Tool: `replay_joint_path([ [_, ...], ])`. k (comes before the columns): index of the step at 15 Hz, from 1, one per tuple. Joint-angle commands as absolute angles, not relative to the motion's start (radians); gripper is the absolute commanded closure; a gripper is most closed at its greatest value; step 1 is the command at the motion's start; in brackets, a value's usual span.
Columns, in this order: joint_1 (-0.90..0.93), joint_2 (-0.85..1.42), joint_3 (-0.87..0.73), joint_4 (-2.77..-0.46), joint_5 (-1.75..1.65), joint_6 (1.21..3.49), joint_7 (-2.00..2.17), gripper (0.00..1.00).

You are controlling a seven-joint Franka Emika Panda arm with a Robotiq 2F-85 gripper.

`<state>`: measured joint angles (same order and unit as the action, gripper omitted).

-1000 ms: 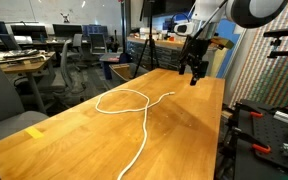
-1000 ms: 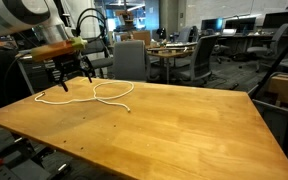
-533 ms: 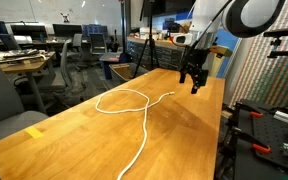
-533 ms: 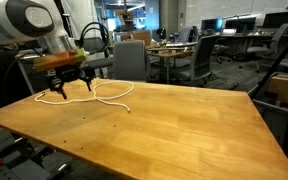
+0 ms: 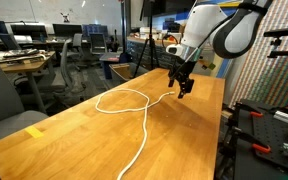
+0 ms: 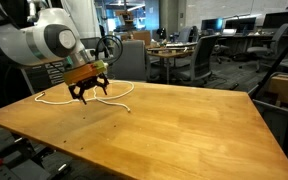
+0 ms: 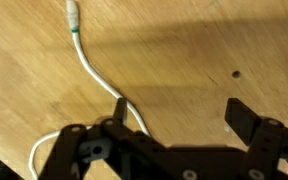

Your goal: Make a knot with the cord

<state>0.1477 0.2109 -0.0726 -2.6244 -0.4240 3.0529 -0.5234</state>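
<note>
Approaching the grasp: my pincer (image 7: 179,118) hangs wide, empty over the cord (image 7: 89,62); next I'd nudge toward 9 o'clock, descend, clamp.

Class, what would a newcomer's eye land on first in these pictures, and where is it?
The white cord lies in a loose loop on the long wooden table. The robot's open gripper hangs low over the cord's end, toward the table's far end in an exterior view.

Both exterior views show me the same bench (image 5: 64,140) (image 6: 184,125) from different ends; the wrist view looks down on it from close.
</note>
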Motion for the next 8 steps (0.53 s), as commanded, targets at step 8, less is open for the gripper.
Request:
replay_joint_path([
  [8,0.243,0.407,-0.275,-2.455,-0.567,3.072,-0.472,0.0],
])
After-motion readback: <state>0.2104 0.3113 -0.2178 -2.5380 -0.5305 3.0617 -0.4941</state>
